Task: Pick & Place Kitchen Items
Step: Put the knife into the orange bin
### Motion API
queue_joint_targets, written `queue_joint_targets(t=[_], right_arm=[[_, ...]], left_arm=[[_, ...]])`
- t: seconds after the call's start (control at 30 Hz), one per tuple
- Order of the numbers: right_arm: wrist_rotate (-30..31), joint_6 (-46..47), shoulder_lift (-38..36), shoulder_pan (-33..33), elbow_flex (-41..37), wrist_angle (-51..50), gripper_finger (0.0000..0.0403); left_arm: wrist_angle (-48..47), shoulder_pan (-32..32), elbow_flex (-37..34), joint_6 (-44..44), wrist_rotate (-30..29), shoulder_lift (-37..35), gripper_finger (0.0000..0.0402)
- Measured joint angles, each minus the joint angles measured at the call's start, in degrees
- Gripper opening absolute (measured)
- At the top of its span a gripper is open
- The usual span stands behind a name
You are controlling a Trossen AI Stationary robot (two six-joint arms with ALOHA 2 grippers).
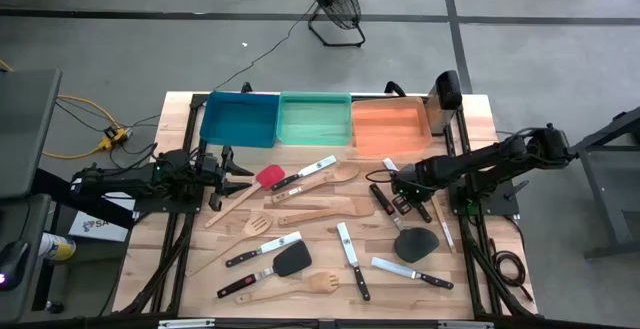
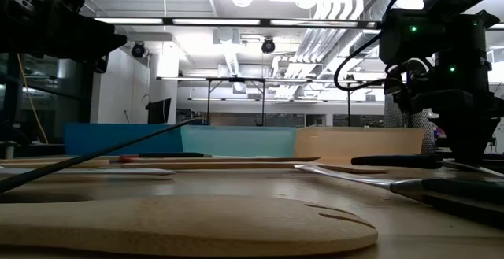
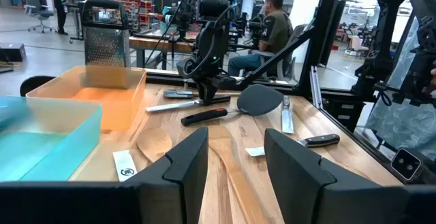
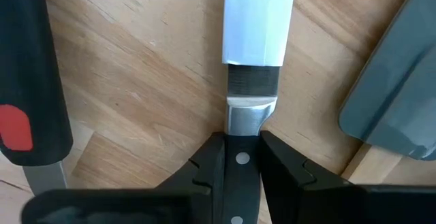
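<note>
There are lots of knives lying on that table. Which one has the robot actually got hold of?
The black-handled knife on the table's right side, beside the black turner. The right gripper pinches its handle near the blade; every other knife lies untouched. The left gripper grips nothing.

From above, the right end effector (image 1: pixel 404 201) sits over a black-handled knife (image 1: pixel 412 200) at centre right, covering most of it. Its wrist camera crops that knife (image 4: pixel 249 81): the blade runs off the top edge, the handle off the bottom. At table height, the foreground wooden utensil (image 2: pixel 181 223) is a blur along the bottom, and both arms are cut off by the top edge.
</note>
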Motion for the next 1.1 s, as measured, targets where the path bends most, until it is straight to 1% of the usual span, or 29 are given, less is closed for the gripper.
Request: queue_joint_targets(t=[0.17,0.4,0.57,0.77,0.93,1.1], right_arm=[[-2.0,1.45,-2.97,0.25,-0.07,-0.17,0.0065],[-3.18,4.8,-9.11,3.17,0.0,0.25,0.0065],[-0.52,7.13,-14.02,6.18,0.04,2.85,0.0065],[6.04,6.47,-17.16,8.66,0.07,8.56,0.0065],[10.6,-0.4,-18.52,7.74,1.63,10.59,0.0064],[10.97,-12.86,-18.98,1.96,6.52,8.96,0.0064]], left_arm=[[0.0,0.02,0.0,0.0,0.01,0.0,0.0143],[0.0,0.0,0.0,0.0,0.01,0.0,0.0143],[0.0,0.0,0.0,0.0,0.0,0.02,0.0143],[0.0,0.02,0.0,0.0,0.01,0.02,0.0143],[0.0,0.01,0.0,0.0,0.0,0.0,0.0143],[0.0,0.02,0.0,0.0,0.01,0.02,0.0143]])
